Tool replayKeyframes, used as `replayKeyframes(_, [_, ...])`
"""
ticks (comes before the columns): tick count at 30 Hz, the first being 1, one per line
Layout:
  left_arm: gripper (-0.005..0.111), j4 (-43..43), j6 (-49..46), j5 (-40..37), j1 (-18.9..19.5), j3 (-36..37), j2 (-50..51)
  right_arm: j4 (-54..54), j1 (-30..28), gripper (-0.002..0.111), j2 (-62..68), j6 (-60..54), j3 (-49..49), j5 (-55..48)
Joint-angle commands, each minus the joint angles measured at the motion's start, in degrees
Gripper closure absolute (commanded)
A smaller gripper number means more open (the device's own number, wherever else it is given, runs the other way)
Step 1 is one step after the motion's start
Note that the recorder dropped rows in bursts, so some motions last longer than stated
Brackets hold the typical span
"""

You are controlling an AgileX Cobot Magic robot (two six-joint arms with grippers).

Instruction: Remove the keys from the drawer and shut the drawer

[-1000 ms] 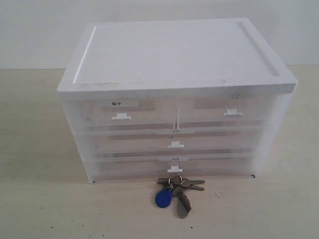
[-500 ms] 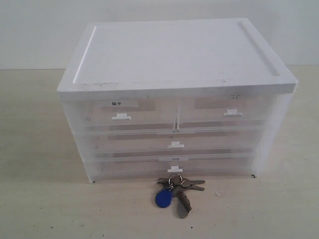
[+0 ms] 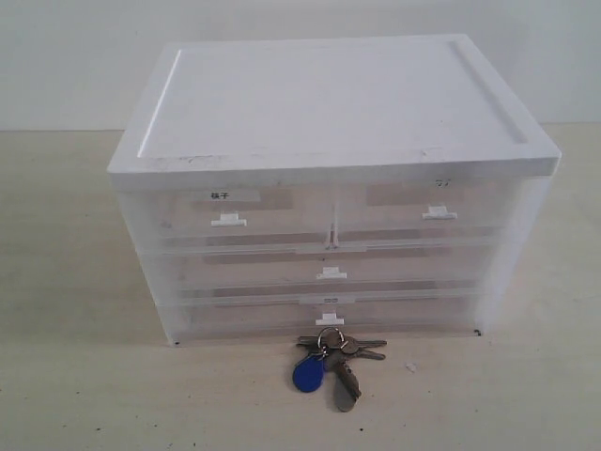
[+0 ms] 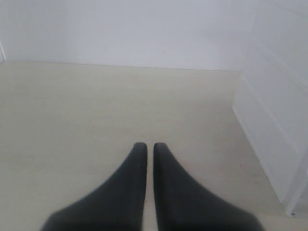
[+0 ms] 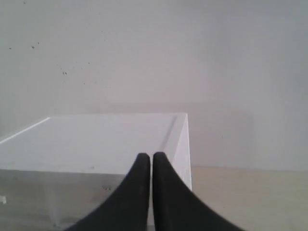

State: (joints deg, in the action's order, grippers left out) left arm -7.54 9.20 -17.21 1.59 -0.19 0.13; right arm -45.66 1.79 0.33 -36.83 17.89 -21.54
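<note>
Keys (image 3: 329, 366) lie before the closed drawer (image 3: 324, 272)

1. The drawer unit's top (image 3: 329, 94) is seen as opaque white plastic, smooth, with a dull sheen.
2. The drawer (image 3: 254, 272) is formed of frosted, translucent plastic; its tab handle (image 3: 331, 273) is opaque white plastic.
3. The keys (image 3: 349, 362) are seen to be silver-grey metal, dull rather than polished.
4. The fob (image 3: 308, 376) is made of blue plastic, smooth and faintly glossy.
5. The table (image 3: 84, 376) is shown as a pale, matt surface; its material cannot be told.
6. The left gripper (image 4: 149, 146) and the right gripper (image 5: 147, 156) are finished in smooth, matt black.
7. The wall (image 3: 75, 56) is seen as matt and off-white.
</note>
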Motion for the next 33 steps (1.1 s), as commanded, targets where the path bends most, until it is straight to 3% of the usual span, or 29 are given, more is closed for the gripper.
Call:
replayKeyframes(1, [0.102,0.2,-0.2,0.0,0.1,0.2,-0.1,-0.1,-0.1,0.108,-0.3,2.8,-3.8,2.9])
replayKeyframes(7, [0.102,0.2,-0.2,0.0,0.1,0.2,-0.1,-0.1,-0.1,0.108,-0.3,12.3,-4.5,2.6])
replayKeyframes(33, [0.102,0.2,-0.2,0.0,0.1,0.2,-0.1,-0.2,-0.1,0.108,-0.3,12.3,-4.8,2.7])
